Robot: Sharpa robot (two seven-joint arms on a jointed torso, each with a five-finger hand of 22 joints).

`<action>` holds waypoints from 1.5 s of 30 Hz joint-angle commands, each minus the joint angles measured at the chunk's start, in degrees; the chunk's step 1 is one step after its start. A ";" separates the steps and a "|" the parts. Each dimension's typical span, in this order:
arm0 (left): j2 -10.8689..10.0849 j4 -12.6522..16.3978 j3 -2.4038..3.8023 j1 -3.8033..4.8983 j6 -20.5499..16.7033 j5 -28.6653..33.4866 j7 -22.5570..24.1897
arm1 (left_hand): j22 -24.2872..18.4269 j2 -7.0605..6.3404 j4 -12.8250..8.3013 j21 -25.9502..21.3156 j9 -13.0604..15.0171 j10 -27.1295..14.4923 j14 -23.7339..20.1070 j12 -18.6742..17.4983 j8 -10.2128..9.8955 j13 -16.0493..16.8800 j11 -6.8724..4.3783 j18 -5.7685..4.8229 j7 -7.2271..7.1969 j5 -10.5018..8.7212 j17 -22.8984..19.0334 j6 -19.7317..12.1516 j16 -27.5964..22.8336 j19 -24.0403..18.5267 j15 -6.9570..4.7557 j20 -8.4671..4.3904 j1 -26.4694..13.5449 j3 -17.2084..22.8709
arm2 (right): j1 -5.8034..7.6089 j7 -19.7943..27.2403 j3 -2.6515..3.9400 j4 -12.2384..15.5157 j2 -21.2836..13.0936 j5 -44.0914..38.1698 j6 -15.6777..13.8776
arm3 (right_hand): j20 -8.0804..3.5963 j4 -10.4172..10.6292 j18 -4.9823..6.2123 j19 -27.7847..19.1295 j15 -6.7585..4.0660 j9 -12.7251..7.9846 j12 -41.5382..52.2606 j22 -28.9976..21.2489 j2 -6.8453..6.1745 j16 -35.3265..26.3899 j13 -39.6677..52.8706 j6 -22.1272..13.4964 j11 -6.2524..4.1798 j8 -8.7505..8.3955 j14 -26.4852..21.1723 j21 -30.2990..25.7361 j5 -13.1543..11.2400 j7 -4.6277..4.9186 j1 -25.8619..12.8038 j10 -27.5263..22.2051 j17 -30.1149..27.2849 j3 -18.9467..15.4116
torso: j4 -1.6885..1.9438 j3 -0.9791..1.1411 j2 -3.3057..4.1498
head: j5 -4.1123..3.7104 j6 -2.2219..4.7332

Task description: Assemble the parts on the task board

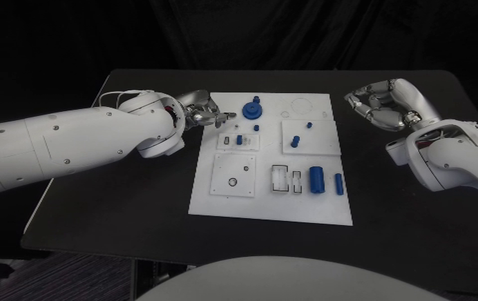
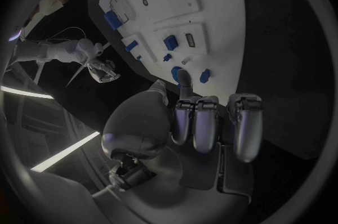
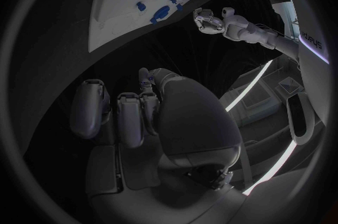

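The white task board lies flat at the middle of the black counter, its long axis running away from the robot. Small blue parts sit on it: a round knobbed piece at the far end, and a cylinder lying on its side with a slimmer peg at the near right, both aligned with the board's length.

The left robot hand hovers at the board's far left edge; whether it touches a part cannot be made out from the head view. The left wrist view shows its fingers curled together, holding nothing visible.

The right robot hand hangs off the board's right side, fingers curled in, empty.
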 commanded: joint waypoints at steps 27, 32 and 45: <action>9.62 -14.18 0.05 2.91 15.32 -5.02 -5.12 | 12.08 -0.46 0.17 -0.39 -2.07 5.95 5.96 0.20 -2.92 15.09 0.20 -0.30 0.66 -1.82 15.09 -0.65 0.15 3.90 0.01 -0.15 4.54 -1.70 | -0.14 0.52 0.04 -0.33 0.54 -0.33 -1.57 | -0.10 -0.91 0.31 0.98 -0.40 0.16 0.54 8.89 -0.05 0.56 4.00 -0.31 0.25 0.33 3.80 1.21 0.95 -0.14 0.61 0.59 7.27 0.22 | -0.16 -0.10 0.05 | 1.26 1.96; 10.21 -14.88 0.05 2.90 15.85 -5.05 -5.35 | 12.03 -0.45 0.18 -0.43 -2.10 5.95 5.96 0.20 -2.97 15.09 0.21 -0.29 0.67 -1.87 15.09 -0.66 0.15 3.87 0.02 -0.14 4.50 -1.74 | -0.14 0.50 0.04 -0.44 0.72 -0.33 -1.45 | -0.11 -0.96 0.28 1.05 -0.40 0.17 0.64 8.94 -0.01 0.64 4.13 -0.31 0.25 0.34 3.84 1.32 1.00 -0.14 0.62 0.72 7.36 0.27 | -0.20 -0.01 0.05 | 1.33 1.89; 11.42 -16.56 0.03 2.85 16.19 -5.07 -5.69 | 11.95 0.04 0.12 -0.51 -2.33 5.95 5.96 0.20 -3.29 15.09 0.26 -0.26 0.71 -1.25 15.09 -0.59 0.15 3.80 0.08 -0.08 4.56 -1.78 | -0.15 0.52 0.04 -0.58 0.92 -0.33 -1.28 | -0.12 -1.00 0.27 1.08 -0.41 0.17 0.69 8.97 0.04 0.58 4.18 -0.34 0.25 0.35 3.84 1.37 1.06 -0.14 0.63 0.79 7.27 0.33 | -0.12 -0.13 -0.06 | 1.31 1.70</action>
